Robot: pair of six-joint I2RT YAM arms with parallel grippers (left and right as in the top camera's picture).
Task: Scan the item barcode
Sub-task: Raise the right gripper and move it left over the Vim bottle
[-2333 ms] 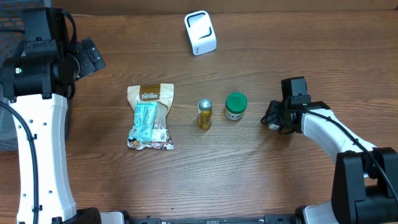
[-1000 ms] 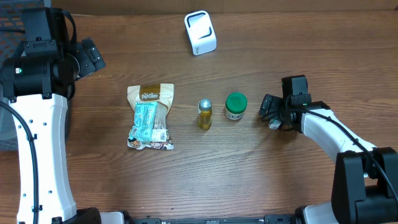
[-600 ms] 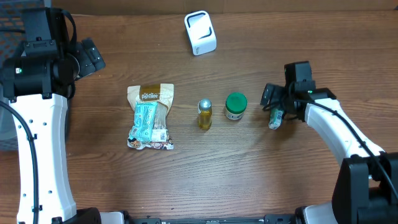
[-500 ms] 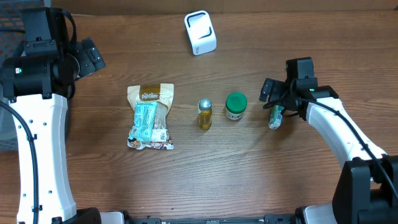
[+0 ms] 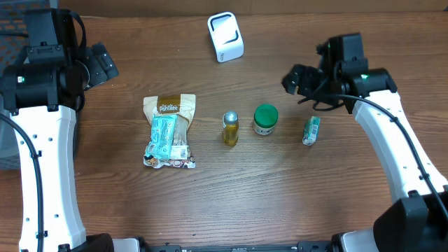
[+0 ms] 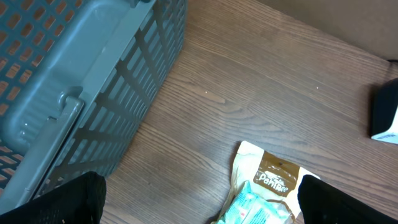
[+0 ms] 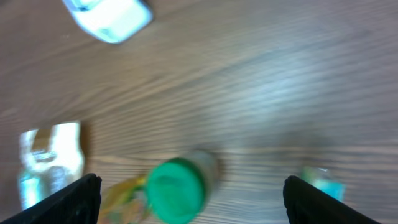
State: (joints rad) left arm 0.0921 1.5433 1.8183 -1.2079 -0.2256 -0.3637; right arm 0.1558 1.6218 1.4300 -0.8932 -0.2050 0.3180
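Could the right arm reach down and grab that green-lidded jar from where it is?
Probably yes. The right hand hovers open just beyond the jar, with only bare table between them. The small bottle and the yellow bottle flank the jar but sit apart from it.

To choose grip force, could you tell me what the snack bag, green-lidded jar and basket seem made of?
Snack bag: likely thin plastic film, glossy and crinkled. Green-lidded jar: lid looks matte plastic; body unclear. Basket: probably grey moulded plastic, given its lattice walls.
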